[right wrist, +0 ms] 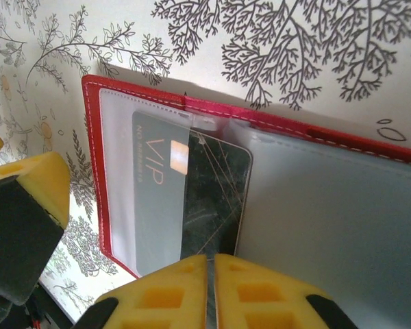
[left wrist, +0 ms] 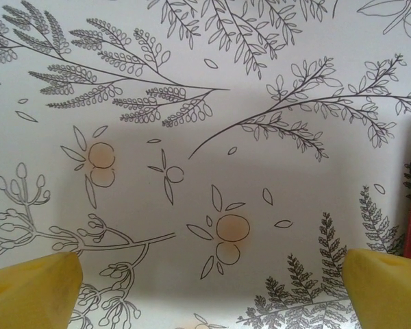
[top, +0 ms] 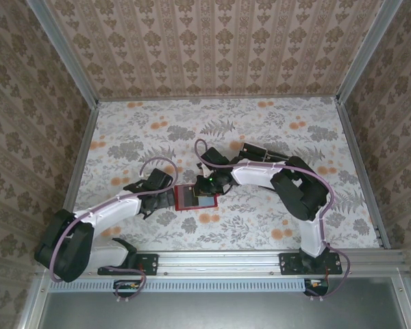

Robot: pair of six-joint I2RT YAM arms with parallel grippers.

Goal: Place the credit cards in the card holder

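Red card holder (top: 195, 197) lies open on tabletop (top: 260, 123), mid-scene btwn both arms. Jaws of right gripper (right wrist: 210, 291) clenched on near edge of dark "VIP" credit card (right wrist: 216, 192), card partly inside holder's clear sleeve. Jaws of left gripper (left wrist: 205, 291) released, spread wide w/ nothing in them, low over tabletop just beside holder's red edge.

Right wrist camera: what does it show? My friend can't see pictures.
The right gripper pinches a dark credit card marked VIP, half slid under a clear pocket of the open red card holder, on a flowery table.
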